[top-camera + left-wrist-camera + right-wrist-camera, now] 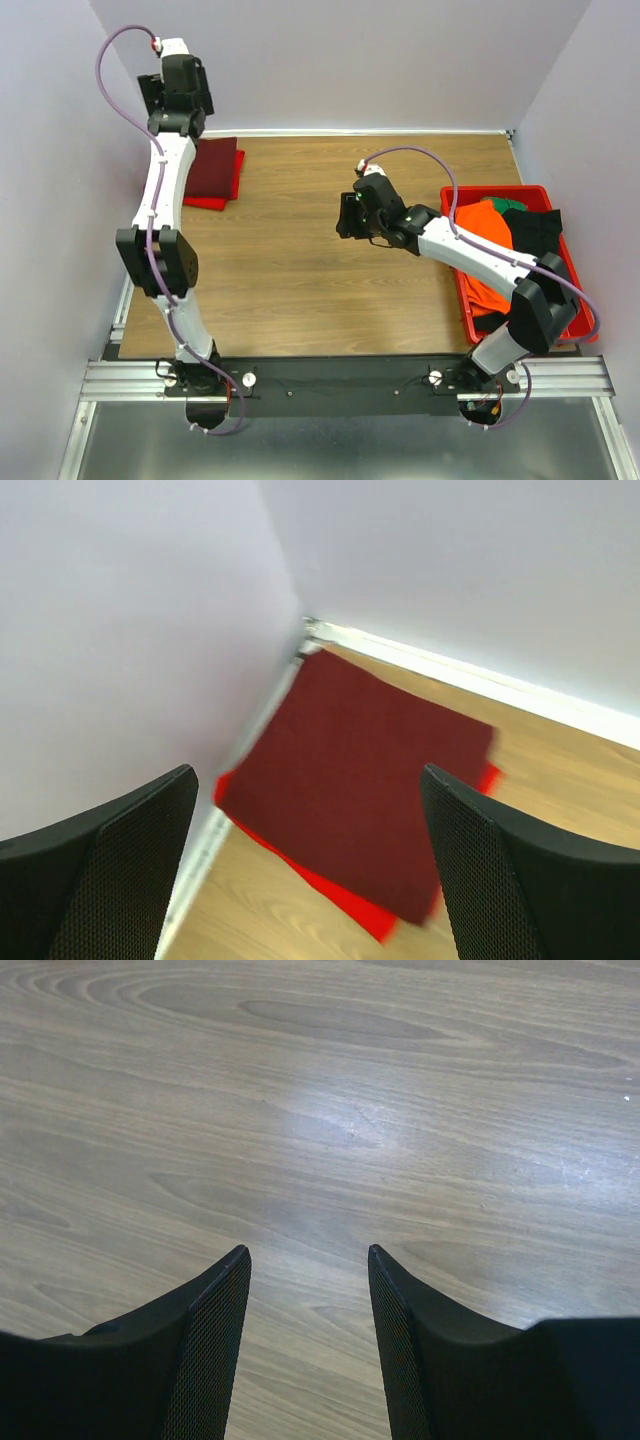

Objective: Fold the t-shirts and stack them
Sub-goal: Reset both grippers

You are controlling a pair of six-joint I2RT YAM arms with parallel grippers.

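**Two t-shirts stacked across the worktop [300, 270] from the red bin [545, 192]**

Both shirts lie folded at the far left corner, well apart from the bin, which sits at the right edge. The maroon t-shirt [212, 170] [360, 770] rests flat on top as a neat rectangle. The red t-shirt [205, 203] [340, 900] lies beneath it and shows only as a thin bright border along the near and right edges.

The left end effector [308, 775] hangs above this stack, on the opposite side of the worktop from the bin. Its fingers [120, 850] are spread wide, touching no cloth.

The right end effector [350, 215] [308, 1252] is near the bin's left side, over bare wood grain. Its fingers [210, 1330] stand apart with a narrow gap and nothing between them.

Inside the bin lies a heap of loose clothing: an orange garment [490, 225], a black garment [535, 230] toward the right wall, and a small patch of green cloth [492, 200] at the back. The right arm's forearm crosses above the bin's left part.
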